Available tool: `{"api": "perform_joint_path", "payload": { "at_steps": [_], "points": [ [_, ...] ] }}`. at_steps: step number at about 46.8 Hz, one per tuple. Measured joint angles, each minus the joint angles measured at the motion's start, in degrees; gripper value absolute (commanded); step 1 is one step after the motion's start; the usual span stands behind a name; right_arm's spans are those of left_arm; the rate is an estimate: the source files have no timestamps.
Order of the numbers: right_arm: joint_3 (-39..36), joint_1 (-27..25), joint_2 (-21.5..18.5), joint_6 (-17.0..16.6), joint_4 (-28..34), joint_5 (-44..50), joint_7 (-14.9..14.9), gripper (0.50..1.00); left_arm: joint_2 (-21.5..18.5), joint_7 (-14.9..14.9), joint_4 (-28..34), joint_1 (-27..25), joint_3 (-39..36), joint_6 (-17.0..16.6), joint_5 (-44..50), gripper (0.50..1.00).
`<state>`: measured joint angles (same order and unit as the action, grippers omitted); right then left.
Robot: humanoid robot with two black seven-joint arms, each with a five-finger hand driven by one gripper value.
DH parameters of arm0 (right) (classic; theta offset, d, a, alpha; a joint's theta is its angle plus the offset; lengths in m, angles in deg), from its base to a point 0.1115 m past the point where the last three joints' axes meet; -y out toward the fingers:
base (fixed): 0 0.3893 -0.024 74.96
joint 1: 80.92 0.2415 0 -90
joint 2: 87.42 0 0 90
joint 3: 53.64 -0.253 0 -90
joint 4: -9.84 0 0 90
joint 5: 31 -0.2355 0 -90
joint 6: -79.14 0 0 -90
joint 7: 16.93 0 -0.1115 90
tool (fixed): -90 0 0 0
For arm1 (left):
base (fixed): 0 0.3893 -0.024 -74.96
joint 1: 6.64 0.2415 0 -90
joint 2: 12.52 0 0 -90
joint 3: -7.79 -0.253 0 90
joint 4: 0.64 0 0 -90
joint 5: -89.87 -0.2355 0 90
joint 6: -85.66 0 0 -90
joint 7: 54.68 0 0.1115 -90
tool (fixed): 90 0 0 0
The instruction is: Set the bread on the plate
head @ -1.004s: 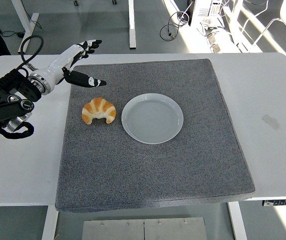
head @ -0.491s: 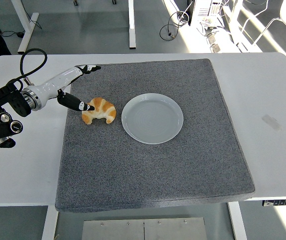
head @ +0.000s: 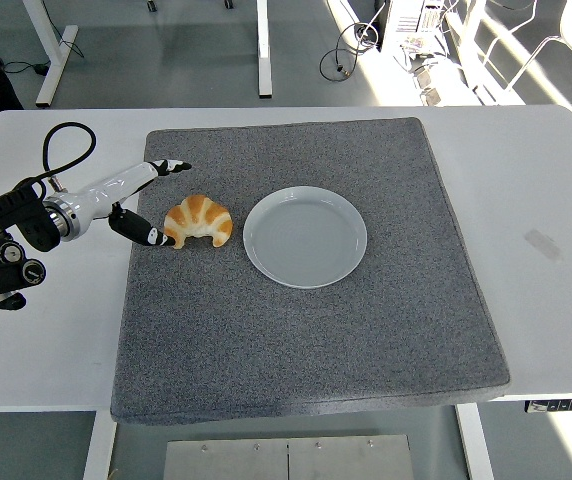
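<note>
Down comes the left hand [head: 151, 200], lower than a moment ago, fingers spread and empty, thumb tip touching the bread [head: 198, 220] while the others reach behind it, bracketing it for a grab. Bread sits on the mat [head: 306, 350], just left of the plate [head: 305, 236].

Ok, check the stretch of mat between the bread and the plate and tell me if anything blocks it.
Nothing visible blocks it. The croissant lies on the grey mat just left of the white plate, with only bare mat between them. The plate is empty. The left hand sits at the croissant's left side, fingers spread around it, nothing between.
</note>
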<state>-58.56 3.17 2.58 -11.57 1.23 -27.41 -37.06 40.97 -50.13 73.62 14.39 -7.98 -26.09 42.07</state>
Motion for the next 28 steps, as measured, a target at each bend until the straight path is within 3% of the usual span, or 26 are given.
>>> {"api": "perform_joint_path", "payload": {
  "at_steps": [28],
  "points": [
    [0.00, 0.01, 0.00, 0.00, 0.00, 0.00, 0.00, 1.000, 5.18, -1.13, -4.56, 0.52, -0.08, 0.10, -1.17, 0.958]
  ]
}}
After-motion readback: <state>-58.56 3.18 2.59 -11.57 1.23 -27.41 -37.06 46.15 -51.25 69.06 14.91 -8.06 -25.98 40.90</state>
